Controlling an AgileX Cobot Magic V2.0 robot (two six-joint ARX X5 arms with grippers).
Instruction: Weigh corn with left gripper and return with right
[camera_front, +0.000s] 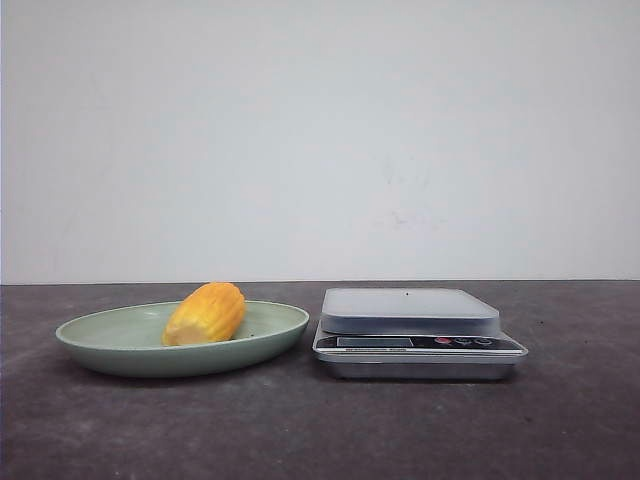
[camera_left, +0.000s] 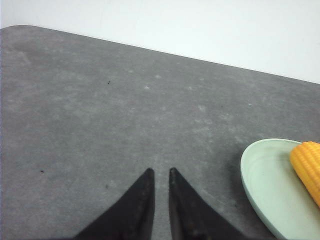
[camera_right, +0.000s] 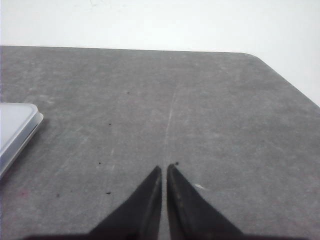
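**Corn on its plate, both grippers empty**

A silver scale (camera_front: 418, 333) stands on the dark table (camera_front: 320, 430). Just left of the scale, a green plate (camera_front: 120, 345) holds the corn (camera_front: 206, 313). The left gripper (camera_left: 160, 172) and right gripper (camera_right: 164, 167) hover nearly closed, holding nothing.

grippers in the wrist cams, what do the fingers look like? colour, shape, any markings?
Both alike. The left gripper has two matte black fingers, broad at the base and tapering to sharp points. The right gripper has the same black wedge-shaped fingers. No markings, cables or pads are visible; the arm bodies are out of frame, and neither arm shows in the front view.
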